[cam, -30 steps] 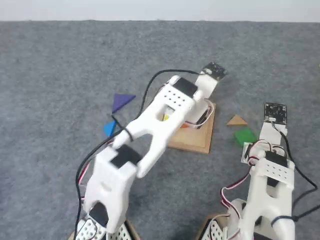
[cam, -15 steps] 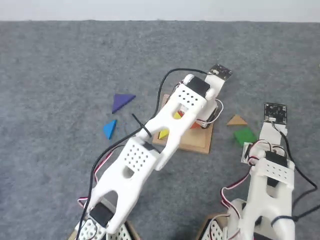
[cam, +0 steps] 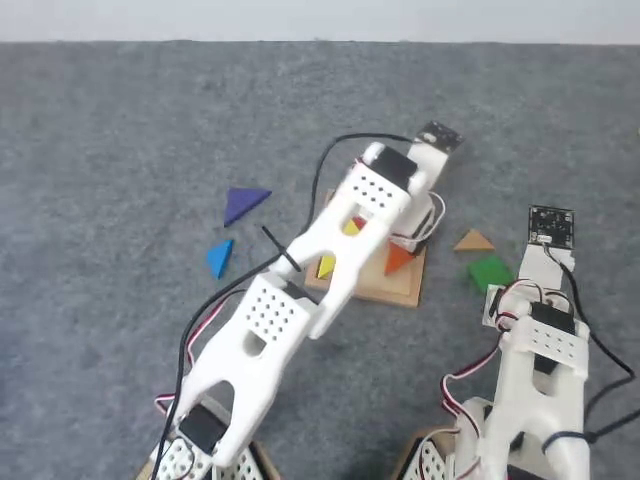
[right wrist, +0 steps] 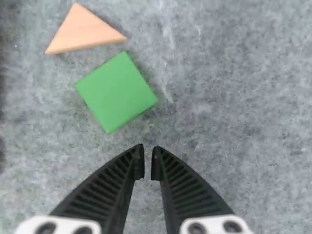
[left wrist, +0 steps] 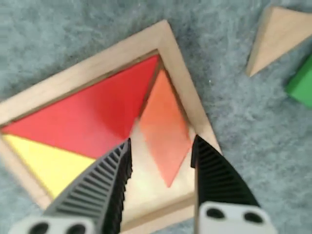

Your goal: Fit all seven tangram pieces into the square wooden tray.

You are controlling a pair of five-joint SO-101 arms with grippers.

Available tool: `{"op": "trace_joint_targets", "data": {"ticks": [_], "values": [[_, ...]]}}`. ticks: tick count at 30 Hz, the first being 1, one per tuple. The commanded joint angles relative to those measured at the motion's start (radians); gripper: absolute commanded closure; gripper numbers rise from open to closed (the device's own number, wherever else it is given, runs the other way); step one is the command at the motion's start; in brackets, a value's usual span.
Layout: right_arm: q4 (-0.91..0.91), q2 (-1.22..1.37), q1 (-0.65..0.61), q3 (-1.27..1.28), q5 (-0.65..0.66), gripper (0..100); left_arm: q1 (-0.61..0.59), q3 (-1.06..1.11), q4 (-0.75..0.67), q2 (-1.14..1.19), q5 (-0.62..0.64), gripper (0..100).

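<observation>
Care seemed due: the left gripper (left wrist: 160,146), parted over the orange piece (left wrist: 165,127) in a corner of the tray (left wrist: 97,67) beside the red triangle (left wrist: 92,114), looked best lifted straight, nudging nothing, while the right gripper (right wrist: 147,155) sat closed near the green square (right wrist: 116,91).

Your right jaws are drawn together over the grey table (right wrist: 234,73), with only a thin slit left between the tips. Just ahead of the tips you have the green square (right wrist: 116,91), lying flat and apart from them. Beyond the square, farther from the jaws, the tan triangle (right wrist: 83,31) lies near it without touching.
</observation>
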Motion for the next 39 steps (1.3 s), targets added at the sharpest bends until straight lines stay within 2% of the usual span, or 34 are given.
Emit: {"op": "trace_joint_targets", "data": {"ticks": [1, 7, 16, 24, 29, 34, 36, 39], "values": [[-0.01, 0.008, -0.019, -0.052, -0.008, 95.4, -0.071, -0.007, 0.043, -0.147, -0.006, 81], [-0.01, -0.001, -0.019, -0.037, -0.008, 95.4, -0.224, -0.007, 0.043, -0.222, -0.068, 81], [-0.015, 0.007, -0.03, -0.031, 0.011, 95.4, -0.542, 0.07, 0.043, -0.365, -0.222, 81], [-0.01, 0.007, -0.111, -0.02, 0.02, 95.4, -0.68, 0.492, 0.017, -0.609, -0.42, 81], [-0.01, 0.008, -0.111, -0.02, 0.021, 95.4, -0.758, 0.905, -0.199, -0.776, -0.493, 81], [-0.008, 0.008, -0.104, -0.028, 0.057, 95.4, -0.747, 1.237, -0.397, -0.913, -0.483, 81], [0.01, 0.008, -0.081, -0.075, 0.077, 95.3, -0.71, 1.316, -0.44, -0.962, -0.427, 81], [0.154, 0.015, -0.067, -0.239, 0.086, 95.1, -0.657, 1.412, -0.509, -1.016, -0.333, 81]]}}
